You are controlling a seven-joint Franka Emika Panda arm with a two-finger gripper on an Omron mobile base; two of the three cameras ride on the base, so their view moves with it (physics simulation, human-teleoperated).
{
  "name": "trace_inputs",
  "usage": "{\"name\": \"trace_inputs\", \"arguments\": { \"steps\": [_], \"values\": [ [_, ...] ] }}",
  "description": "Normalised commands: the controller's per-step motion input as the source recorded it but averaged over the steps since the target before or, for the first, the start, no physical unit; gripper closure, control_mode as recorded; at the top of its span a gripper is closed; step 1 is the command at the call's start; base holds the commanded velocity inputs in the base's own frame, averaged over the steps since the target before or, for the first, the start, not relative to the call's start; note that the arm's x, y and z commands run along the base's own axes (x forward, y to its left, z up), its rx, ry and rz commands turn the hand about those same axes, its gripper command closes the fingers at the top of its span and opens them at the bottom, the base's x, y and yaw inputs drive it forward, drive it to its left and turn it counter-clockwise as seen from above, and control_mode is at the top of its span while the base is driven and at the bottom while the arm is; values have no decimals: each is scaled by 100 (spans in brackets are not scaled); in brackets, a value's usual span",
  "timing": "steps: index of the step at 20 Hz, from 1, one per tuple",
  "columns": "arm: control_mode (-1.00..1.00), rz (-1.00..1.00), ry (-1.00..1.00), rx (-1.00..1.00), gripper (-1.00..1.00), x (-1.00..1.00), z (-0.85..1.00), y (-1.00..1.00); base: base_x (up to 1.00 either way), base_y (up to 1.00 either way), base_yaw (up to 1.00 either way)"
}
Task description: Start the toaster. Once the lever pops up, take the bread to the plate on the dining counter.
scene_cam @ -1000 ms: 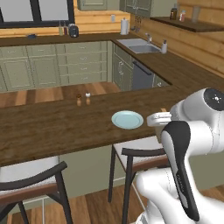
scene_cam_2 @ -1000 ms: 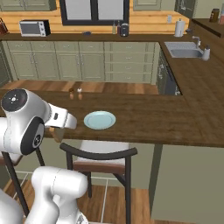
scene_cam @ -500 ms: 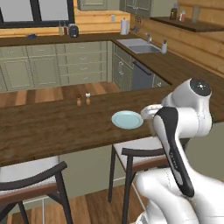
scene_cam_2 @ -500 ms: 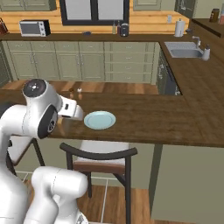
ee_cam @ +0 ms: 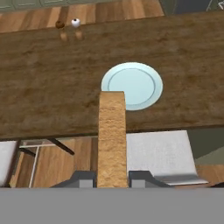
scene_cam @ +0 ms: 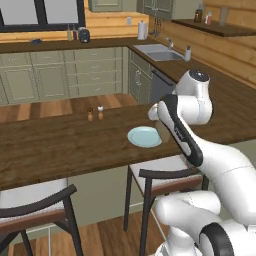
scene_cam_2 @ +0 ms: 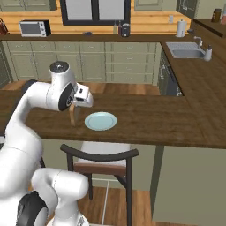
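My gripper [ee_cam: 112, 177] is shut on the bread [ee_cam: 112, 135], a golden-tan slice seen edge-on and running up from between the fingers [ee_cam: 83, 178]. The pale blue-green plate [ee_cam: 132, 85] lies bare on the dark wood dining counter [ee_cam: 43, 87], just beyond the slice's far end. From the base, the bread [scene_cam_2: 72, 115] hangs upright under the hand, left of the plate [scene_cam_2: 100, 120]. In the left base view the bread [scene_cam: 162, 131] is at the right rim of the plate [scene_cam: 144, 136]. The toaster [scene_cam: 84, 35] stands on the far back worktop; its lever is too small to tell.
Two small shakers [scene_cam: 95, 113] stand on the counter behind the plate. A stool with a dark curved back [scene_cam_2: 99, 154] is tucked under the counter's near edge below the hand. A sink [scene_cam_2: 187, 53] and a microwave [scene_cam_2: 35, 28] are on the far worktops.
The arm has swung in over the counter's near edge, carrying the bread from beside the robot's body up to the plate's side. The plate has not moved.
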Motion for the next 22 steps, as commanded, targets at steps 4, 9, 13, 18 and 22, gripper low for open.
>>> {"name": "trace_inputs", "arguments": {
  "steps": [4,9,13,18,22],
  "values": [
    [-100,-9,3,0,100,100,-34,9,0,0,0],
    [-100,-3,3,0,100,100,-40,3,0,0,0],
    [-100,5,2,3,100,100,-49,0,0,0,0],
    [-100,14,16,15,100,58,-47,-13,0,0,0],
    [-100,15,6,19,100,39,-37,-1,0,0,0]
  ]
}}
